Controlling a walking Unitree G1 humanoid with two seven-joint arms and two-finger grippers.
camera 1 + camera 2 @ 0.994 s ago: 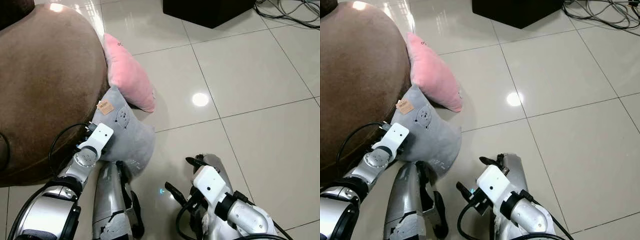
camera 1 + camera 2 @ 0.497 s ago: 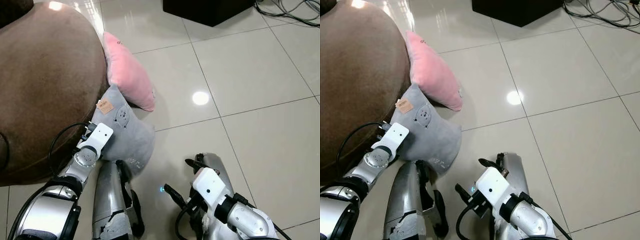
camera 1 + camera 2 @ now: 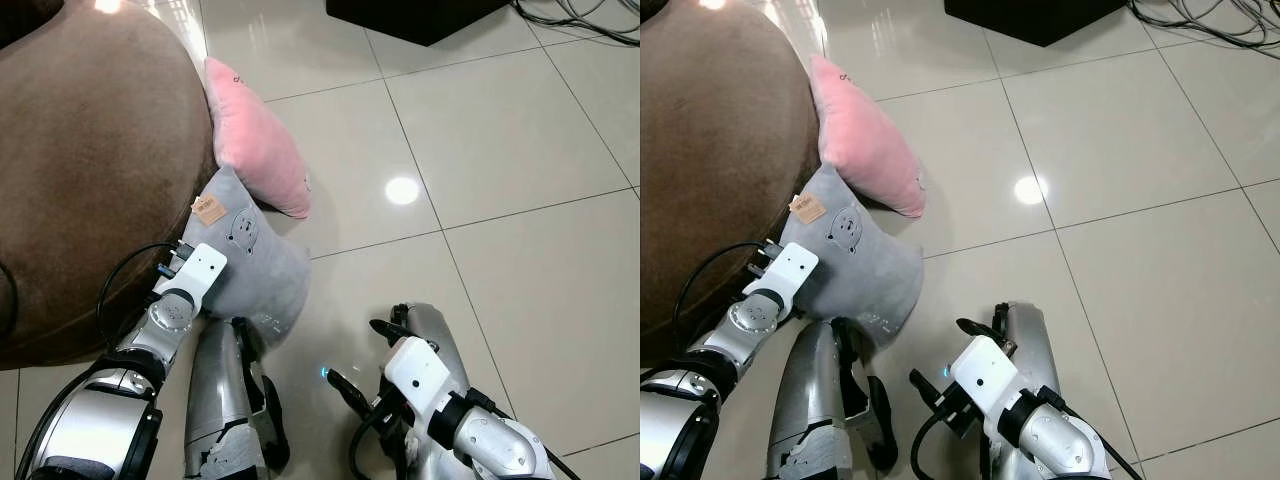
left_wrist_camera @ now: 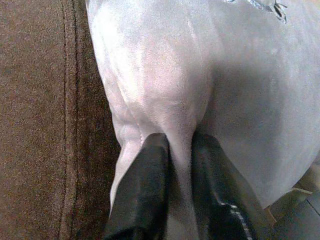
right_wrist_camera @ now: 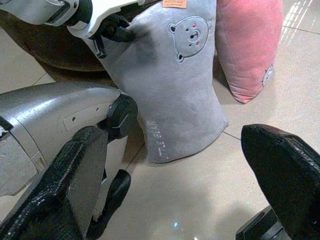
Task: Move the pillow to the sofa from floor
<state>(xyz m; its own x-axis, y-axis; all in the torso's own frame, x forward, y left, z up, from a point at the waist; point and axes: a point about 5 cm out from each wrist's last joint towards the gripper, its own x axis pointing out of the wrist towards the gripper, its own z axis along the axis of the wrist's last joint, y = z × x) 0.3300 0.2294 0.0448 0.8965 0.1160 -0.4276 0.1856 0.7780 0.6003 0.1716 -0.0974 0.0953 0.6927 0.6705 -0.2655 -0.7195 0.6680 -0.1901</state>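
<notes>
While left tool [image 4: 172, 150] pinches grey pillow [image 3: 255, 265], two pillows.

pink cushion [image 3: 256, 140] | black box [image 3: 415, 18] | cables [image 3: 585, 18] | tiled floor [image 3: 500, 150]

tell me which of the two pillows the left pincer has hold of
The grey pillow with the bear patch; the left pincer pinches a fold of it. The pink pillow beyond leans untouched against the sofa.

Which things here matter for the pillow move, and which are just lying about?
Job:
- grey pillow, pinched by the left gripper
- brown sofa, where it goes
- right gripper, open, low above the floor

Lying about:
- pink pillow, leaning on the sofa
- black box
- cables
</notes>
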